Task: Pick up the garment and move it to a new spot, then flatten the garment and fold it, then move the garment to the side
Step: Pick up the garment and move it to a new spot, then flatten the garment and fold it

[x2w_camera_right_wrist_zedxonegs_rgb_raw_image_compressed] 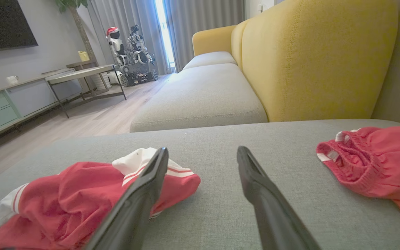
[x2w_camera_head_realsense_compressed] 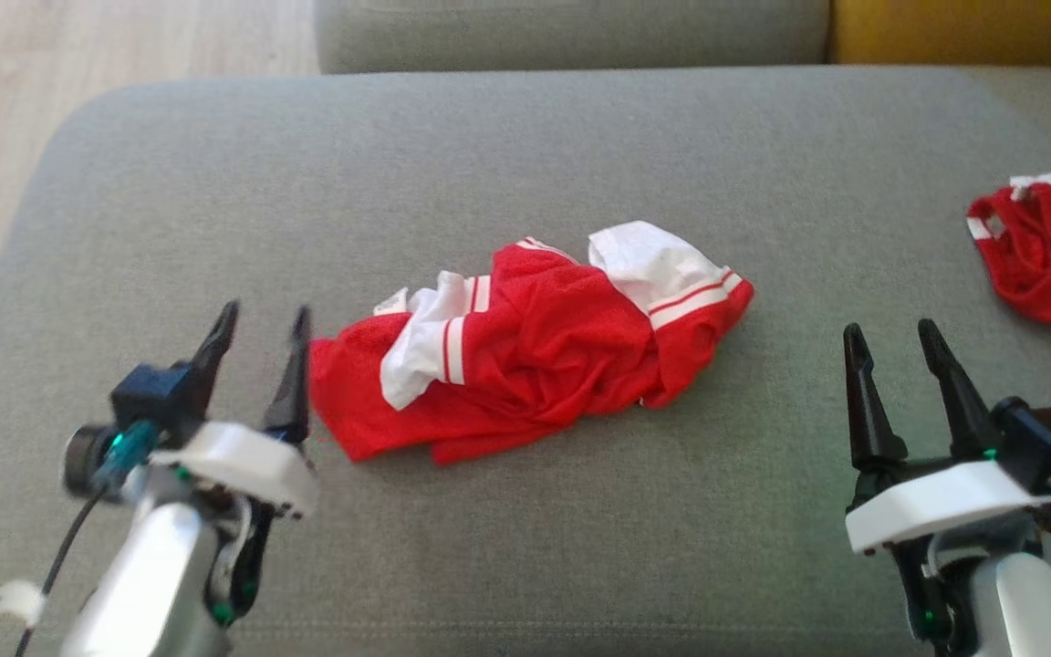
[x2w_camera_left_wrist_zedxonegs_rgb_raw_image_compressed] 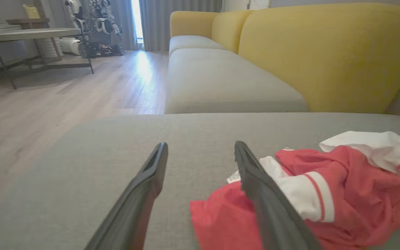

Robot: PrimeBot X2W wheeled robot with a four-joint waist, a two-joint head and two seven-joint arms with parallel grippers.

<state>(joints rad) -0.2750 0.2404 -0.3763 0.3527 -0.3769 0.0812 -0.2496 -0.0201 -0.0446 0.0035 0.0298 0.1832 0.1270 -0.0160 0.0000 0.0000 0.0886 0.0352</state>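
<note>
A crumpled red garment [x2w_camera_head_realsense_compressed: 525, 356] with white striped sleeves lies in a heap at the middle of the grey cushion [x2w_camera_head_realsense_compressed: 525, 155]. My left gripper [x2w_camera_head_realsense_compressed: 263, 319] stands open just left of the heap's left edge, nothing between its fingers. In the left wrist view the garment [x2w_camera_left_wrist_zedxonegs_rgb_raw_image_compressed: 346, 198] lies to the right of and behind the right finger [x2w_camera_left_wrist_zedxonegs_rgb_raw_image_compressed: 266, 194]. My right gripper [x2w_camera_head_realsense_compressed: 892, 336] is open too, a short way right of the heap, with bare cushion between them. The right wrist view has the garment [x2w_camera_right_wrist_zedxonegs_rgb_raw_image_compressed: 82, 194] at lower left, partly behind the left finger [x2w_camera_right_wrist_zedxonegs_rgb_raw_image_compressed: 141, 198].
A second red piece of clothing [x2w_camera_head_realsense_compressed: 1050, 251] lies at the cushion's right edge, also seen as red cloth [x2w_camera_right_wrist_zedxonegs_rgb_raw_image_compressed: 373, 163] on the right. Wooden floor [x2w_camera_head_realsense_compressed: 78, 73] lies beyond the cushion's left side. A yellow backrest [x2w_camera_left_wrist_zedxonegs_rgb_raw_image_compressed: 325, 52] and more grey seats stand behind.
</note>
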